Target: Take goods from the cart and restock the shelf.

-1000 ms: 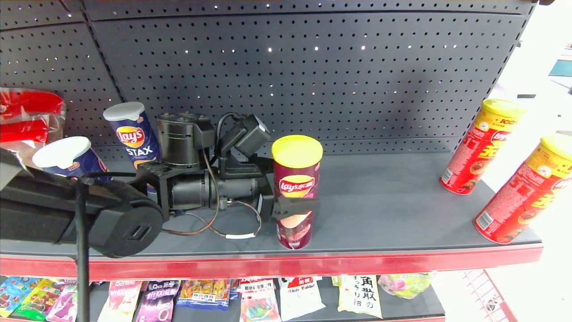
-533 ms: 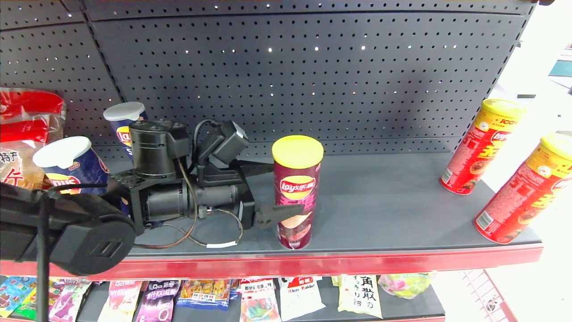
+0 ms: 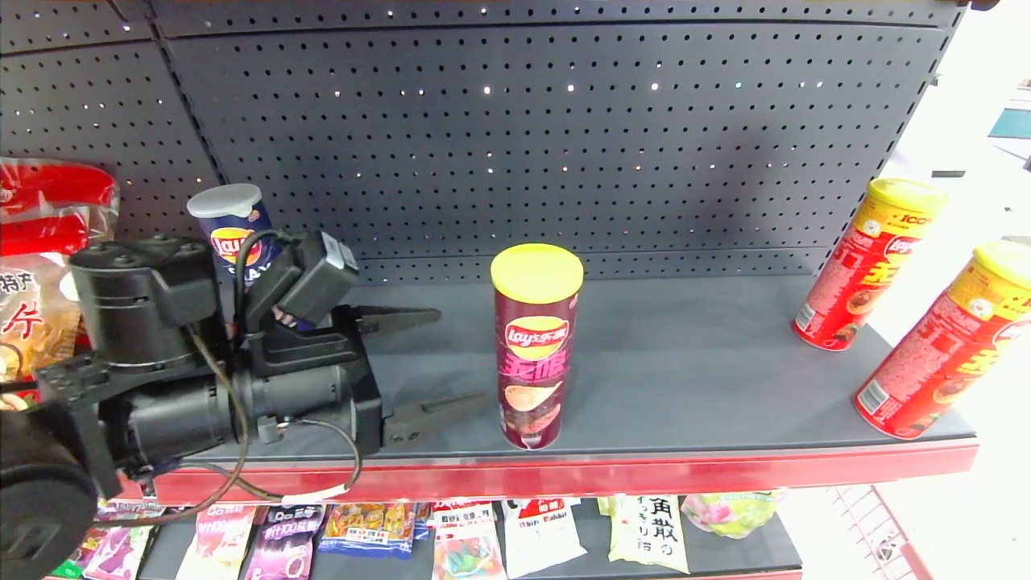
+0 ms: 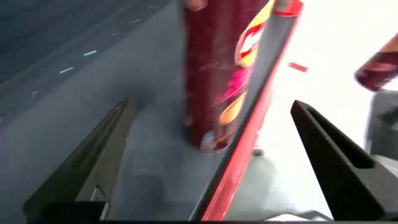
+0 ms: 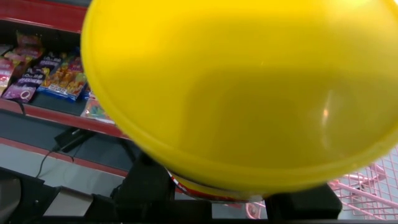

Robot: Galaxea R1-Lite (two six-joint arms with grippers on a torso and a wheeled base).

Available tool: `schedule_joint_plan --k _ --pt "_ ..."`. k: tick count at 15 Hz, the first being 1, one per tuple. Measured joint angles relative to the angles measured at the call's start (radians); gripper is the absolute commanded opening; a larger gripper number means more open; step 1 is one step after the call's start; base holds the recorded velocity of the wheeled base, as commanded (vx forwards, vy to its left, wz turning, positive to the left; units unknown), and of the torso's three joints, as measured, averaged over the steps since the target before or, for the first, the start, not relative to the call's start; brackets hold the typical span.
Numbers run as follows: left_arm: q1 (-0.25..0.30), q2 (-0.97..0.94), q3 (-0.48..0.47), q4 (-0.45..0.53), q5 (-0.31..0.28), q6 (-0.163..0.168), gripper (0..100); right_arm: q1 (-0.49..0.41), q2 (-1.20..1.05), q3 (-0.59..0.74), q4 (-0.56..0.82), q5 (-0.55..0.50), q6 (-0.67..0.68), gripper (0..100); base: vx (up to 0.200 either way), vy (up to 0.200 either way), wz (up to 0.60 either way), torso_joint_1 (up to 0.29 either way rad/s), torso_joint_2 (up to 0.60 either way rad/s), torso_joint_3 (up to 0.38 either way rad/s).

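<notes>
Maroon can (image 3: pixel 536 346) one, red cans (image 3: pixel 866 266) (image 3: pixel 938 338) two; left claw (image 3: pixel 463 354) wide, right claw (image 5: pixel 224 199) gripping tin (image 5: pixel 236 93)

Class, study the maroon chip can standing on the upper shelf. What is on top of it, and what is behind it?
A yellow lid caps the maroon can. Behind it are the grey shelf board and the perforated back panel. The lid hides its contents.
</notes>
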Motion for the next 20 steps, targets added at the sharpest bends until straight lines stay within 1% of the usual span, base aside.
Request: schedule_joint_plan --k 2,3,4,5,7,9,10,13,15,16,17,20 --pt "0.011 -0.088 0.064 0.001 0.099 -0.010 100 0.002 0.011 -0.024 -0.005 0.003 -0.001 0 0.000 0.000 0.00 0.000 0.00 0.000" --pt "0.017 -0.134 0.090 0.002 0.133 -0.025 100 0.007 0.039 -0.047 -0.023 0.005 0.000 0 0.000 0.000 0.00 0.000 0.00 0.000" --pt "0.022 -0.184 0.116 0.006 0.155 -0.051 100 0.013 0.093 -0.083 -0.056 0.009 0.000 0 0.000 0.000 0.00 0.000 0.00 0.000" --pt "0.026 -0.231 0.140 0.012 0.163 -0.074 100 0.020 0.166 -0.122 -0.104 0.019 0.000 0 0.000 0.000 0.00 0.000 0.00 0.000" --pt "0.028 -0.330 0.195 0.040 0.169 -0.101 100 0.037 0.369 -0.218 -0.211 0.054 -0.001 0 0.000 0.000 0.00 0.000 0.00 0.000" --pt "0.029 -0.419 0.239 0.108 0.169 -0.108 100 0.052 0.576 -0.323 -0.280 0.088 -0.004 0 0.000 0.000 0.00 0.000 0.00 0.000" --pt "0.029 -0.466 0.253 0.161 0.169 -0.109 100 0.058 0.689 -0.389 -0.304 0.101 -0.006 0 0.000 0.000 0.00 0.000 0.00 0.000" --pt "0.029 -0.605 0.266 0.344 0.172 -0.109 100 0.079 0.979 -0.599 -0.340 0.135 -0.036 0 0.000 0.000 0.00 0.000 0.00 0.000" --pt "0.029 -0.683 0.266 0.432 0.179 -0.109 100 0.114 1.127 -0.697 -0.355 0.157 -0.049 0 0.000 0.000 0.00 0.000 0.00 0.000" --pt "0.030 -0.713 0.267 0.448 0.183 -0.109 100 0.132 1.195 -0.736 -0.361 0.162 -0.052 0 0.000 0.000 0.00 0.000 0.00 0.000" --pt "0.031 -0.734 0.269 0.456 0.202 -0.109 100 0.146 1.253 -0.765 -0.376 0.166 -0.052 0 0.000 0.000 0.00 0.000 0.00 0.000" --pt "0.032 -0.767 0.270 0.458 0.226 -0.108 100 0.179 1.430 -0.848 -0.448 0.174 -0.053 0 0.000 0.000 0.00 0.000 0.00 0.000"
